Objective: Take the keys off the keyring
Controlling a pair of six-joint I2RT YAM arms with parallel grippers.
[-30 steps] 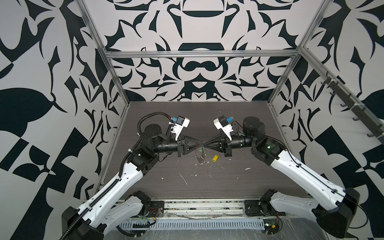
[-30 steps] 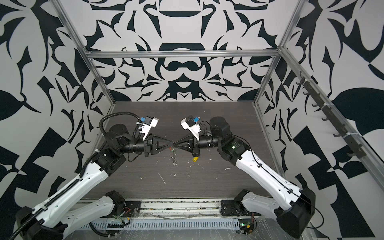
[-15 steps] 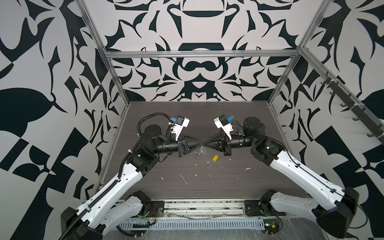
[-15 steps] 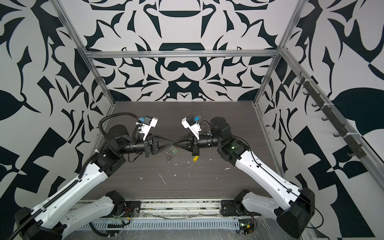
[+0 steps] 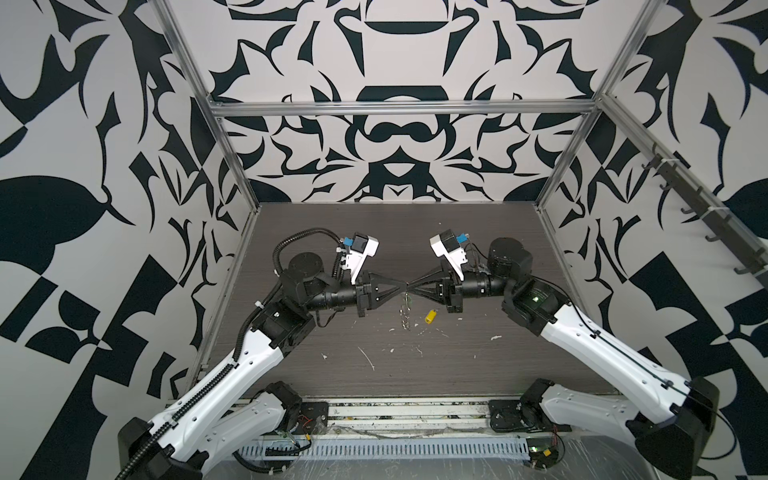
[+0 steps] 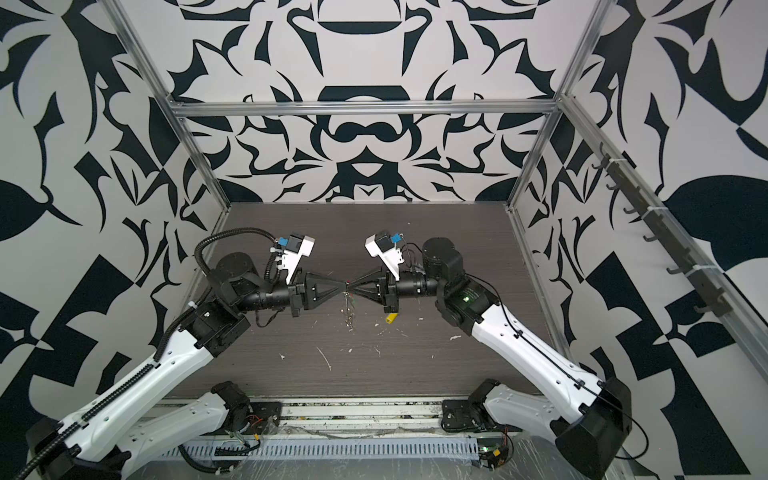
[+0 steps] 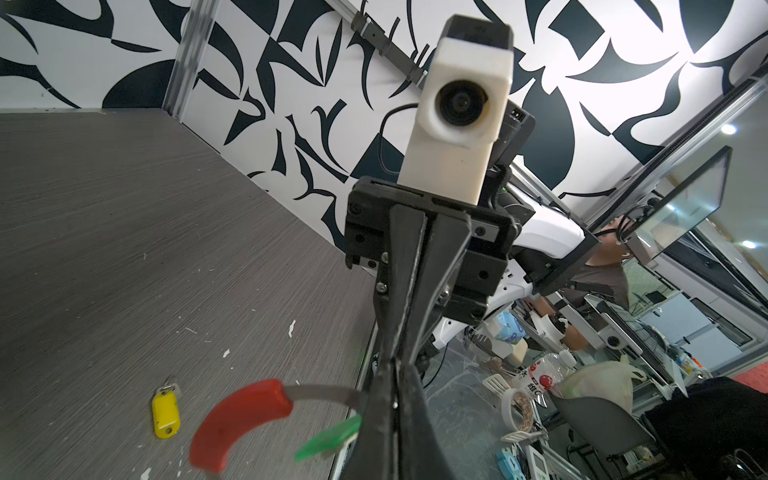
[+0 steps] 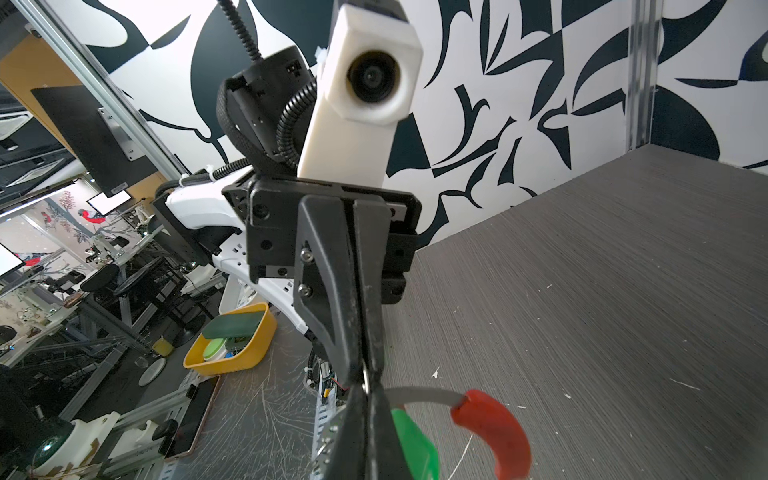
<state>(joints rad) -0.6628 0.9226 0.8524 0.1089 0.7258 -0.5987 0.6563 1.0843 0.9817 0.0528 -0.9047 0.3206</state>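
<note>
**Desk:** What fills the frame?

**Photographer:** A dark table, and above it two arms nose to nose. The left gripper and the right gripper meet tip to tip, both pinched fully shut.

**Desk:** Shut on what?

**Photographer:** The keyring. Its bare grey stretch runs into the spot where the tips meet, and the hoop hangs clear of the table. Its red sleeve curves away beside the right gripper. Both appear to have hold of it, but which finger nips what is hidden.

**Desk:** And the keys?

**Photographer:** The yellow key lies loose on the table, below the right gripper and apart from the hoop. The green key hangs just beside the closed tips and looks not yet off.

**Desk:** What could go wrong?

**Photographer:** The two grips sit so close together that there is little room to work the green key's small ring along. A pull could twist the thin hoop, or the hoop could slip and drop. The ring could also jam against the sleeve, and the tips could knock each other.
</note>
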